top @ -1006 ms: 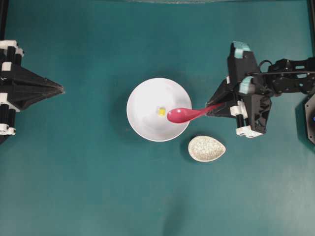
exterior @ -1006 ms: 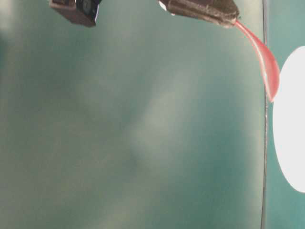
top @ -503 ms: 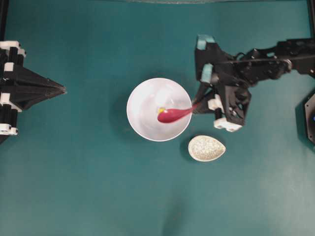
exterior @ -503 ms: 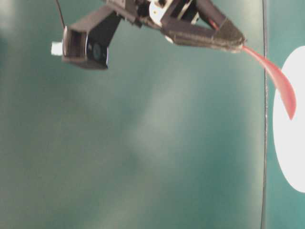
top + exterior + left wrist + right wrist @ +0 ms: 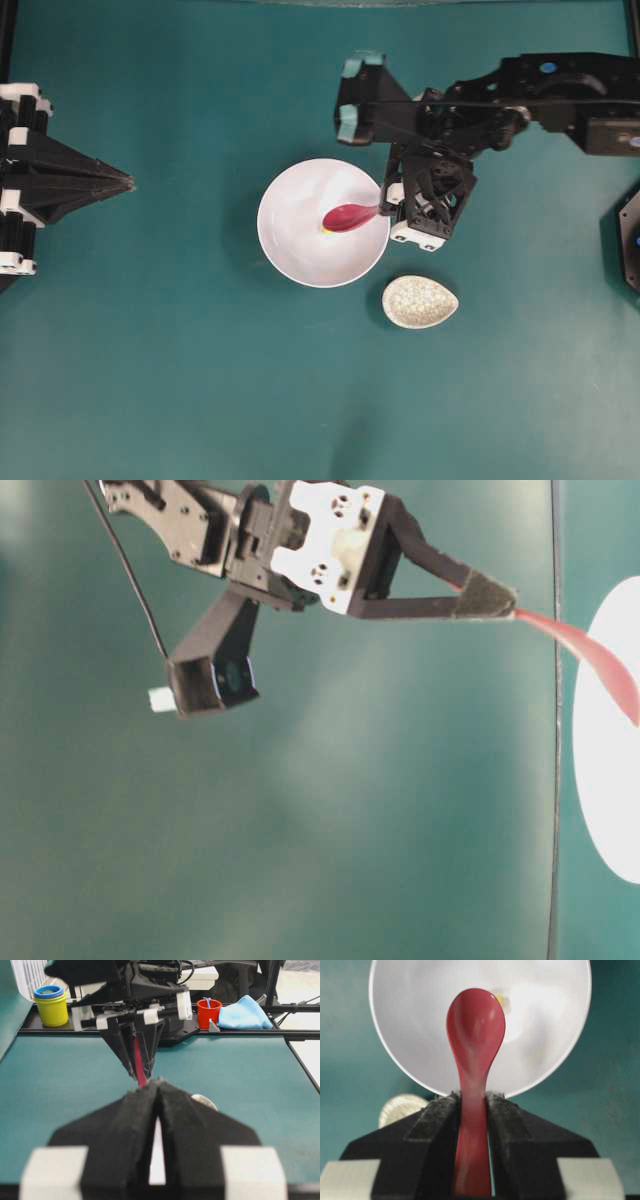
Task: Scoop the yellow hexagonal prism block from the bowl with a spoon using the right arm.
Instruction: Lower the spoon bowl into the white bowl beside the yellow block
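The white bowl (image 5: 300, 250) sits mid-table; it also shows in the right wrist view (image 5: 550, 1020) and at the table-level view's right edge (image 5: 600, 800). My right gripper (image 5: 382, 208) is shut on the handle of the pink-red spoon (image 5: 346, 216), whose scoop hangs over the bowl's middle, tilted down. In the right wrist view the spoon (image 5: 475, 1030) points into the bowl between my fingers (image 5: 440, 1115). The yellow block (image 5: 499, 999) peeks out just past the scoop's far right edge; overhead only a sliver (image 5: 328, 231) shows under the scoop. My left gripper (image 5: 125, 182) is shut and empty at the left.
A small speckled egg-shaped dish (image 5: 419, 301) lies just below-right of the bowl, clear of my right arm. Beyond the table, in the left wrist view, stand a yellow-and-blue cup (image 5: 51, 1005), a red cup (image 5: 208, 1012) and a blue cloth (image 5: 244, 1012).
My right arm has swung left toward the bowl's upper right. The spoon's scoop has moved over the bowl's middle and now covers most of the yellow block. The left arm has not moved.
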Controlling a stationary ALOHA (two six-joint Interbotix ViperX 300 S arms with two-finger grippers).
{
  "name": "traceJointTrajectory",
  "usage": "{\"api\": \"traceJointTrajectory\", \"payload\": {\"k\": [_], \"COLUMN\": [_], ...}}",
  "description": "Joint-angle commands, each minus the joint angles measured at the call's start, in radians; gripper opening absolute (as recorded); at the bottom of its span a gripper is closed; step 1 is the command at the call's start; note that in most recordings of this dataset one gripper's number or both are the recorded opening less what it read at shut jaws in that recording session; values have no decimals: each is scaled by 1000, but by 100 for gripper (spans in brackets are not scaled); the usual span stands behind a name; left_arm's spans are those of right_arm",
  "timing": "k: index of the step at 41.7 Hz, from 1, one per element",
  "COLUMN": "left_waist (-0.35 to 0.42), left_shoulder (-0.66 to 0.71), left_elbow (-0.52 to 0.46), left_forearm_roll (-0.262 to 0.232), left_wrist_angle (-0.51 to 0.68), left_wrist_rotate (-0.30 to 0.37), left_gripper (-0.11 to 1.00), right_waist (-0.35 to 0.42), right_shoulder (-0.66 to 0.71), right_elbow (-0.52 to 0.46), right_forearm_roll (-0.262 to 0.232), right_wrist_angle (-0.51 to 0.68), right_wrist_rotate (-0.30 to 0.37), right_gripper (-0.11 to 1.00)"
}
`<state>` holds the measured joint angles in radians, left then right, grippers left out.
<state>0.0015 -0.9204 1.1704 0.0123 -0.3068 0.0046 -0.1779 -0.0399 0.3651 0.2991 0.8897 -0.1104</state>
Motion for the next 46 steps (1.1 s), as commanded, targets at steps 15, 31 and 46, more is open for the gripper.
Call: {"api": "traceJointTrajectory", "payload": {"k": [15,31,46], "left_waist": [0,-2,0], "left_shoulder": [8,8,6], "left_elbow": [-28,-29,-28], "left_forearm_roll": [3,3,5], "left_wrist_angle": [-6,-8,-6], "left_wrist_rotate": [9,9,11], "left_gripper": [0,0,0], "right_waist": [40,40,40], "right_shoulder": [60,98,135], "right_elbow": [-138,-141,-140], "right_forearm_roll": [-67,-77,-78], "right_wrist_angle": [152,153,140], "right_wrist_rotate": [3,2,-8], "right_gripper": [24,24,24]}}
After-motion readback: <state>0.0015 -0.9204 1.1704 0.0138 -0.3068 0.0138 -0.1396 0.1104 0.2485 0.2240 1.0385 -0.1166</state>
